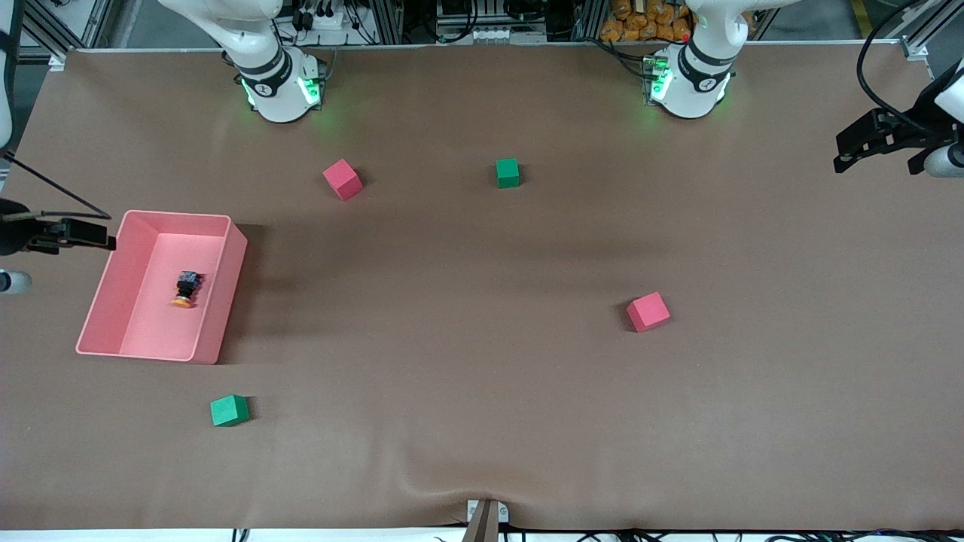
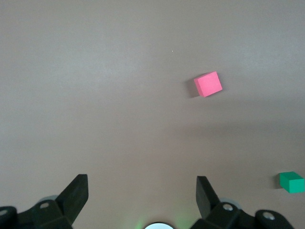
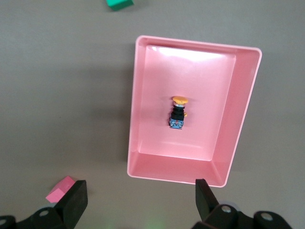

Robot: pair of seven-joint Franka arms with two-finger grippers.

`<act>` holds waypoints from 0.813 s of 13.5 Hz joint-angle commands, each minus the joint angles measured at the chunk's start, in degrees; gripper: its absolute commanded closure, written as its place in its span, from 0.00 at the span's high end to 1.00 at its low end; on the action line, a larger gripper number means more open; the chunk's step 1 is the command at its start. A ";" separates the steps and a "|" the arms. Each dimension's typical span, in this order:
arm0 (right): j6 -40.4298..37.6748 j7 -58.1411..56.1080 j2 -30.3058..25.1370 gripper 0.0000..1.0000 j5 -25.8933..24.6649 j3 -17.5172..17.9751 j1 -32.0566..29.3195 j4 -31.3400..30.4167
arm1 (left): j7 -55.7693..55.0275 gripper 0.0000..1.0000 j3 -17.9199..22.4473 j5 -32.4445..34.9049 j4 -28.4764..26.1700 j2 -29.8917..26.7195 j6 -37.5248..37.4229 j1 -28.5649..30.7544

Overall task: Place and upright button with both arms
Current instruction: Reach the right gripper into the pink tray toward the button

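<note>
- You see the button [image 1: 185, 290] lying on its side on the floor of the pink tray [image 1: 105, 301], its orange cap pointing toward the front camera and its black body away from it.
- The tray sits on the brown table [image 1: 482, 391] at the right arm's end; nothing else is in the tray.
- Your right gripper [image 3: 138, 202] hangs high over the tray edge, its two fingers spread wide and holding nothing; in its wrist view the button [image 3: 177, 113] shows between them, well below.
- Your left gripper [image 2: 142, 198] waits high over the left arm's end of the table, fingers spread wide and empty too.
- Near the tray, a green cube [image 1: 229, 410] sits closer to the front camera, and a red cube [image 1: 343, 179] sits farther from it, toward the right arm's base.
- Well apart from the tray, toward the left arm's end, you have a second green cube [image 1: 507, 172] and a second red cube [image 1: 648, 312].
</note>
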 commanded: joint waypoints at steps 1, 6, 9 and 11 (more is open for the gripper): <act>1.62 -0.45 2.54 1.00 -0.31 0.71 -1.89 -0.06 | 0.04 1.00 -0.29 0.56 1.37 0.52 -0.73 -0.01; 15.23 -1.51 3.60 1.00 -0.57 0.62 -4.53 -11.64 | -1.63 1.00 2.17 1.00 1.29 0.43 -0.73 -4.67; 23.49 -1.60 5.26 1.00 -0.57 0.62 -5.76 -17.27 | -1.63 1.00 1.90 0.91 1.11 0.17 -0.82 -4.50; 26.32 -3.51 8.07 1.00 -0.49 0.71 -6.99 -17.46 | -1.63 1.00 1.82 0.65 1.11 0.26 -0.82 -4.49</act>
